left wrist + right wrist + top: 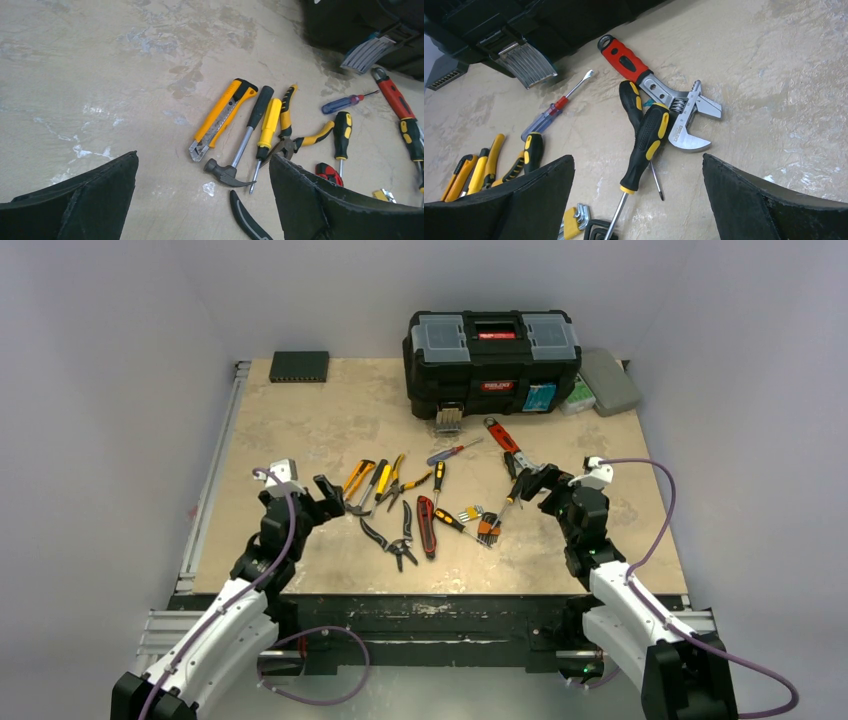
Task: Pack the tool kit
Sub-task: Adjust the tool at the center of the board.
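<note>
Toolbox (pixel 492 362) sits shut at the far edge of the table (pixel 300 420), right of centre, its long axis along that edge. It is rigid plastic, likely heavy, and probably best worked by its front latch (pixel 449 418). Hand tools (pixel 428 525) lie scattered across the near middle, mostly lengthwise near-to-far. They are stiff steel with grippy handles, so a mid-handle pinch looks safest. The red wrench (pixel 659 87) points its jaws toward the near right corner. Left gripper (pixel 202 200) and right gripper (pixel 639 200) hover beside the spread, fingers wide apart, holding nothing.
</note>
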You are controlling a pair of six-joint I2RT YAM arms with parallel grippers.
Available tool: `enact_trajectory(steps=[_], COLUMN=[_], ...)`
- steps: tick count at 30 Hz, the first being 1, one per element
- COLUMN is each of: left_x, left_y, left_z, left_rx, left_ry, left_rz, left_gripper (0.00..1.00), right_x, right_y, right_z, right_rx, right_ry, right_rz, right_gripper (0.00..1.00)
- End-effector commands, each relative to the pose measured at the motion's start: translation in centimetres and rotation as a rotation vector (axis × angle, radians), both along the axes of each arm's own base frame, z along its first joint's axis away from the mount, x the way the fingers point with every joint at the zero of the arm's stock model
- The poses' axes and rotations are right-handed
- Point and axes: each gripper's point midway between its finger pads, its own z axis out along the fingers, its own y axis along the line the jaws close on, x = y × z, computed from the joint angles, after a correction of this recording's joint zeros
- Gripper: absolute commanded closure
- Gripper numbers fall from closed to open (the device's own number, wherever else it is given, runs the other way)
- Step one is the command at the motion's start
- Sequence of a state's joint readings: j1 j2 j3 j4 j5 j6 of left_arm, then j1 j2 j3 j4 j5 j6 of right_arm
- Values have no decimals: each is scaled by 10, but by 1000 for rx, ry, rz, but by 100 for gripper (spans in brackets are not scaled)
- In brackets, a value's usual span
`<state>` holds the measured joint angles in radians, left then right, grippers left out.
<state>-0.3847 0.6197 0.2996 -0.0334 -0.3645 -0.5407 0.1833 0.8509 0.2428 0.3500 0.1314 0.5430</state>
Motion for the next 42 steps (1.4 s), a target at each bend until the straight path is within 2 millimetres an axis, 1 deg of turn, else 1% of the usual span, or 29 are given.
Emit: enact_trajectory(steps=[1, 3, 6, 8, 9, 12, 14, 16, 17, 19, 21, 22, 25, 28, 34, 35, 36, 37, 38, 39, 42], left_x=[6, 6, 2, 3, 3, 1, -1, -7, -10, -16, -20, -24, -27, -27, -31, -31, -31, -32, -31, -26, -23], left_y=[-18, -31, -58, -71, -77, -104, -122, -137, -142, -153, -162, -167, -175, -181, -203, -208, -214, -217, -222, -224, -232], left_z=[24, 27, 31, 31, 28, 21, 19, 12, 8, 9, 14, 18, 27, 31, 12, 8, 9, 3, 2, 4, 2], left_rx=[-60, -63, -75, -70, -70, -72, -71, -52, -44, -42, -40, -39, -69, -109, -138, -134, -132, -125, -120, -108, -88], left_ry=[-93, -112, -148, -149, -126, -76, -63, -30, -7, 25, 44, 51, 69, 89, 192, 211, 222, 246, 257, 255, 277], left_rz=[-82, -159, -323, -386, -409, -542, -623, -680, -694, -710, -718, -729, -702, -685, -693, -698, -705, -708, -713, -697, -690], left_gripper=[0, 0, 0, 1, 2, 2, 3, 3, 3, 3, 4, 7, 9, 9, 12, 12, 12, 13, 14, 15, 17], right_x=[7, 6, 6, 7, 8, 12, 13, 13, 13, 12, 11, 9, 8, 9, 8, 7, 7, 7, 7, 7, 1], right_y=[0, 0, 2, 5, 9, 27, 47, 67, 76, 92, 104, 111, 127, 137, 153, 156, 159, 161, 164, 166, 169], right_z=[22, 22, 27, 30, 30, 29, 28, 28, 29, 27, 24, 23, 15, 6, -11, -15, -17, -19, -21, -22, -24], right_rx=[7, 2, -18, -17, -17, -24, -40, -72, -87, -107, -117, -116, -106, -101, -80, -78, -79, -80, -83, -86, -124], right_ry=[-41, -39, -51, -54, -52, -41, -37, -37, -39, -35, -25, -18, 13, 55, 128, 139, 150, 157, 164, 168, 174], right_rz=[-7, -5, 19, 36, 56, 152, 228, 291, 322, 374, 419, 444, 508, 538, 601, 614, 621, 629, 643, 653, 677], right_gripper=[1, 1, 1, 1, 1, 1, 1, 1, 1, 1, 1, 1, 1, 1, 2, 3, 4, 7, 13, 16, 16])
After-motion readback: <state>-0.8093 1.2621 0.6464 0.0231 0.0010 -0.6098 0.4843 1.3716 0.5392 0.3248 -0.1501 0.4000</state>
